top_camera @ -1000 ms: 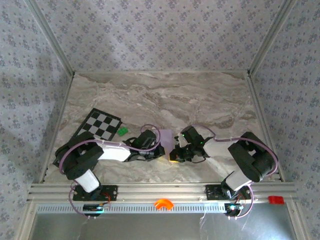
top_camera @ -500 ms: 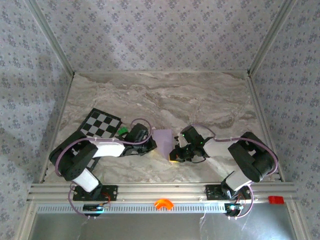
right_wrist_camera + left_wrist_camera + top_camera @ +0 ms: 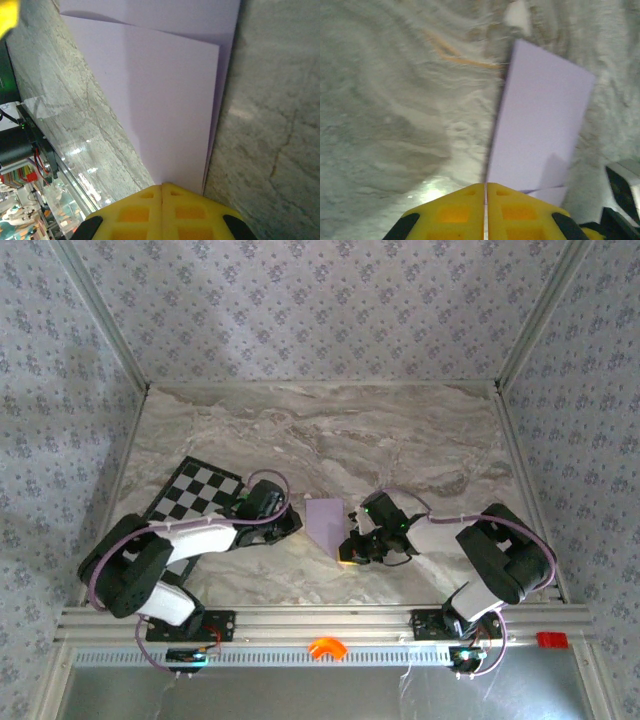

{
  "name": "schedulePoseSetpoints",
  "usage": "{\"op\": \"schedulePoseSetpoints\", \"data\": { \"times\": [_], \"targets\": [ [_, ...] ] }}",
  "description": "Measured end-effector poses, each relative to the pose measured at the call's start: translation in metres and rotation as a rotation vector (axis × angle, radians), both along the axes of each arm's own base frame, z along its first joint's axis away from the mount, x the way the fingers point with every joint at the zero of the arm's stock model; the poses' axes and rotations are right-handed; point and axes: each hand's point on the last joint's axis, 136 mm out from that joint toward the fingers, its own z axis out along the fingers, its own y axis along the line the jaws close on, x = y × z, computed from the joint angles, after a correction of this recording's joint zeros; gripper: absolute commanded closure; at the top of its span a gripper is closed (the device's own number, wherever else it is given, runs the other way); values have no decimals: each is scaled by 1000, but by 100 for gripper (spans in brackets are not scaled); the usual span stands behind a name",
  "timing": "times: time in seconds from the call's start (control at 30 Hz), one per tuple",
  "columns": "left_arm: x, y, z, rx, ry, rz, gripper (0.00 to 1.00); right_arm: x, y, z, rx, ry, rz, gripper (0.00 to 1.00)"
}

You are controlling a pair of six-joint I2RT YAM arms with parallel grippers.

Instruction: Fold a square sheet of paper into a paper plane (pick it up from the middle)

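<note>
Paper: the square sheet of paper (image 3: 325,521), folded into a narrower two-layer oblong, lies flat on the table (image 3: 420,440), near the middle of its near edge, between the two claws
Left gripper (image 3: 485,187): fingers pressed together, holding nothing, tips just beside the sheet's left edge
Right gripper (image 3: 161,187): fingers together, tips touching the sheet's near edge; whether a layer is nipped, cannot tell

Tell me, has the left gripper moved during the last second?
Yes. The left gripper drew back leftward, away from the square sheet of paper, toward the checkered board.
</note>
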Motion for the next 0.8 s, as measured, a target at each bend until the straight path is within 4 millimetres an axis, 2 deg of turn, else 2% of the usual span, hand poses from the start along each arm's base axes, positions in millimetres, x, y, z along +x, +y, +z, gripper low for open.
{"op": "schedulePoseSetpoints", "data": {
  "times": [0.17, 0.3, 0.43, 0.63, 0.8],
  "targets": [
    [-8, -27, 10, -38, -45, -101, 90, 0, 0, 0, 0, -5, 4, 100],
    [-18, -45, -3, -25, -44, -180, 92, 1, -1, 0, -2, -3, 2, 100],
    [-23, -45, -25, 5, -6, -191, 94, 1, -1, 2, -7, 2, 1, 100],
    [-21, -46, -25, -21, -13, -179, 96, 4, -2, 13, -28, -14, -10, 98],
    [-21, -47, -25, -23, -15, -182, 96, 16, 20, 35, 19, -72, 12, 98]
  ]
}}
